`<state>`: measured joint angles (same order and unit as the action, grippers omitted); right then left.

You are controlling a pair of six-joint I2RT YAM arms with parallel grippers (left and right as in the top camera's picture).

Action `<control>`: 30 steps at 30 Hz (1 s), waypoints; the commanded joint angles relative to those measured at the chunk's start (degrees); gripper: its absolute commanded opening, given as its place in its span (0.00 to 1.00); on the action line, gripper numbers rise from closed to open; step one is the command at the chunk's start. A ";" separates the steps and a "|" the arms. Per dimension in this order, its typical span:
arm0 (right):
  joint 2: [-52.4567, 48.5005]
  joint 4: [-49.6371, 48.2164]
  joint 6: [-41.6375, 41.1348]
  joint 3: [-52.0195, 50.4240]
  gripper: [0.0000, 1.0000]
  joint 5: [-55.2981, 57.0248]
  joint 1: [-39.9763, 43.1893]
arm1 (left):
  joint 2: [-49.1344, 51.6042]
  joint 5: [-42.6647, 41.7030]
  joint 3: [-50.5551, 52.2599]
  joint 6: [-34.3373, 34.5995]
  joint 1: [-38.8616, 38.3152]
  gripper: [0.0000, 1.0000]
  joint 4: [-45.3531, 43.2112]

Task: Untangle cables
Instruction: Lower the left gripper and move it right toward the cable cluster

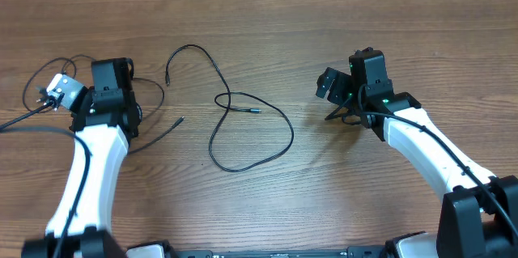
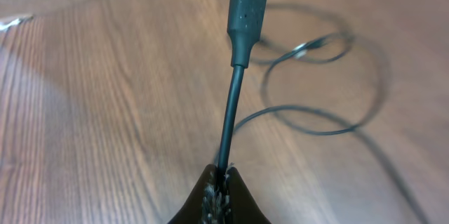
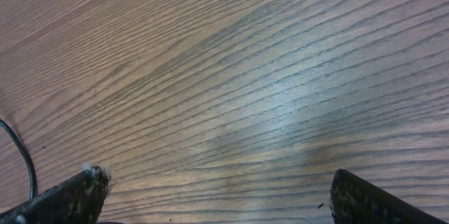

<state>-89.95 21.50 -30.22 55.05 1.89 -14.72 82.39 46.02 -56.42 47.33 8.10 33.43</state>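
Two pincers: both mine, left and right, each hanging over the wooden table (image 1: 267,7).
Left pincer (image 2: 221,197): clenched hard on a thin black cable, the tips pressed together at the bottom of my left wrist view.
Held cable (image 2: 229,108): it runs straight out of my grip and ends in a black plug (image 2: 248,6). The plug stands clear of my tips and points toward the cable lying in loops beyond it.
Right pincer (image 3: 223,203): released, with the jaws spread wide and only bare wood grain between them.
Right fingers (image 3: 66,197): just the two dark tips show, one in each lower corner of my right wrist view.
Looped cable (image 1: 292,133): it lies slack on the wood in the middle of the table, between my two arms and apart from both. It crosses over itself near the top of its big loop, and one small end rests inside that loop.
Thin cord (image 3: 24,155): it curves along the far left edge of my right wrist view, near that fingertip. I cannot tell which cable it belongs to.
Dark loops (image 1: 44,70): thin strands lie beside my left wrist, and I cannot tell whether they are cables or my own wiring.
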 commanded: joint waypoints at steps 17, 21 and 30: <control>0.04 -0.35 -0.13 0.07 1.00 0.59 -0.15 | 20.13 -27.65 -2.34 -10.58 12.83 0.50 -3.93; 0.04 -0.33 -0.13 0.07 1.00 0.59 -0.15 | 19.15 -43.50 -4.85 -21.49 12.61 0.45 -3.21; 0.04 -0.35 -0.13 0.07 1.00 0.59 -0.15 | 19.19 -62.53 -5.57 -44.11 8.70 0.66 -1.44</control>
<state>-89.95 21.50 -30.22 55.05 1.89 -14.72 102.76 -7.86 -61.19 16.38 19.35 31.48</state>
